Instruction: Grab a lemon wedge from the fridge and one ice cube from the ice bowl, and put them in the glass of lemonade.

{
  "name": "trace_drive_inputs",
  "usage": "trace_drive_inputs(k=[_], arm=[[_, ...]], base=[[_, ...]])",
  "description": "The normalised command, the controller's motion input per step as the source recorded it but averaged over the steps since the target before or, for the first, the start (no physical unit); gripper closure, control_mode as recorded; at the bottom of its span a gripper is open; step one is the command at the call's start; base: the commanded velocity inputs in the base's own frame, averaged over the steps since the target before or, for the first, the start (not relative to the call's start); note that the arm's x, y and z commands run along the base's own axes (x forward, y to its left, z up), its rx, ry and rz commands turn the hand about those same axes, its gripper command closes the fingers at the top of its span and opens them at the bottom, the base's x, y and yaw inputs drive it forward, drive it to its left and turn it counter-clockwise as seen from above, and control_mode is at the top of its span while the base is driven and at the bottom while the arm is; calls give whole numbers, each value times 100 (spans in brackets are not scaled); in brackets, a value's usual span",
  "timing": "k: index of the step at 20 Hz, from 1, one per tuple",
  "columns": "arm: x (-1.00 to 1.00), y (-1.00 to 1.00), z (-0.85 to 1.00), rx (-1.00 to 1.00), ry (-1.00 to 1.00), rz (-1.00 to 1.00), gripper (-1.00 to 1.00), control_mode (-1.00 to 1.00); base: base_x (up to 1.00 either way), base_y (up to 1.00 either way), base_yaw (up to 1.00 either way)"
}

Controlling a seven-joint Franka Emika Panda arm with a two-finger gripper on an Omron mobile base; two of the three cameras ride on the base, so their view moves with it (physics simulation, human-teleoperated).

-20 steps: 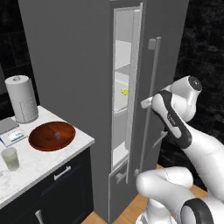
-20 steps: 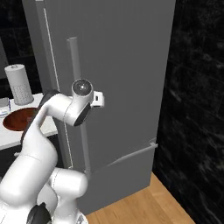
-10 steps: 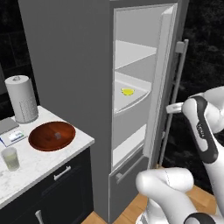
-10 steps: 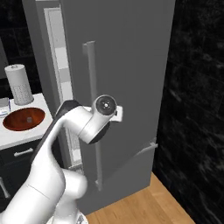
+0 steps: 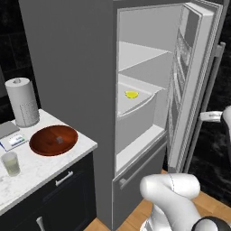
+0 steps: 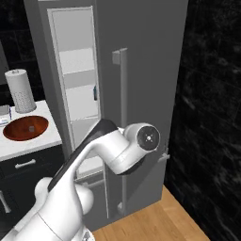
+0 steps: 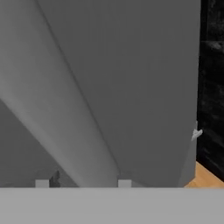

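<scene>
The fridge point(image 5: 67, 67) door is being held wide open, its bar handle point(image 5: 205, 108) being straddled by the gripper point(image 7: 83, 183), whose grip cannot be told. The lemon wedge point(image 5: 131, 94) is lying on a white shelf at 12 o'clock of the drawer front. The ice bowl point(image 5: 53, 140), at 2 o'clock of the glass of lemonade point(image 5: 11, 163), is being flanked by a paper towel roll point(image 5: 21, 102).

Matt grey fridge point(image 5: 67, 67); glossy ice bowl point(image 5: 53, 140)

A black marbled wall point(image 6: 209, 94) backs a light wooden plank floor point(image 6: 155, 221) and a white marble counter point(image 5: 40, 169) over dark cabinet drawers point(image 5: 63, 194).
</scene>
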Motion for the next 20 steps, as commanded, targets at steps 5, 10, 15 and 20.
trace_drive_inputs(k=[5,10,15,20], arm=[[-34,-74,29,9,0,-8,-100,-100],[-38,-45,65,8,0,0,-100,-100],[-37,-4,68,2,0,0,-100,-100],[-25,53,60,-6,0,-5,-100,-100]], base=[[0,0,0],[0,0,0],[0,0,0],[0,0,0]])
